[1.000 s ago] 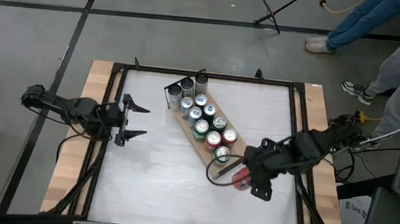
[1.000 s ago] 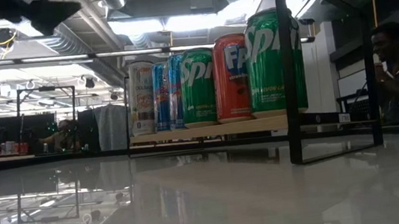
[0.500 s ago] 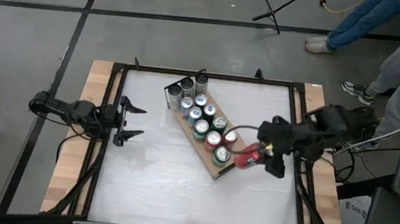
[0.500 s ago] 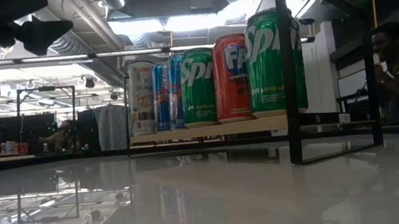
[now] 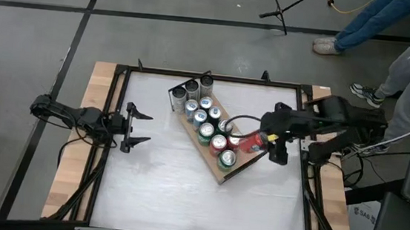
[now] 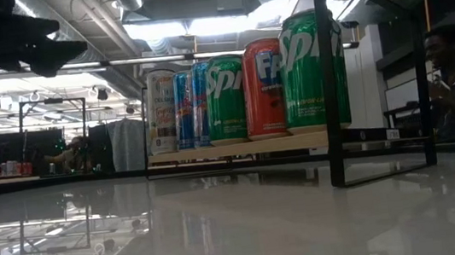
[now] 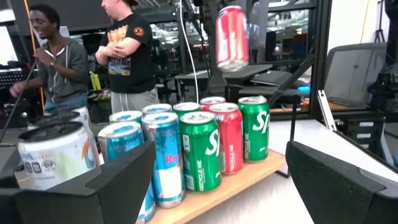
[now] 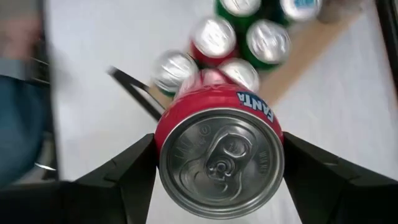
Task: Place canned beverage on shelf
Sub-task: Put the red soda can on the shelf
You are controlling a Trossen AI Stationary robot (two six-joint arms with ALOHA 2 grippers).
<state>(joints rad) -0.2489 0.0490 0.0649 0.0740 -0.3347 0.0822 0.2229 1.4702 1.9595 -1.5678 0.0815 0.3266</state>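
**Red can held in the air over the shelf's near end**

The right gripper [image 5: 268, 141] is clamped on a red aluminium Fanta can [image 8: 217, 152], one dark finger pressed against each side of it. In the high view the can [image 5: 251, 141] sits just beside the red and green cans at the end of the long light-brown wooden shelf [image 5: 239, 170] with thin black rails, which lies diagonally across the white tabletop [image 5: 161, 193]. The left wrist view shows the same can [image 7: 232, 38] raised well above the tops of the standing cans, touching none of them. A double row of green, red, blue and silver cans [image 7: 200, 149] fills most of the board. The left gripper [image 5: 138, 126] hovers near the table's left edge, well apart from the shelf, its fingers spread and holding nothing. Two people [image 7: 127, 56] stand in the room beyond the table.
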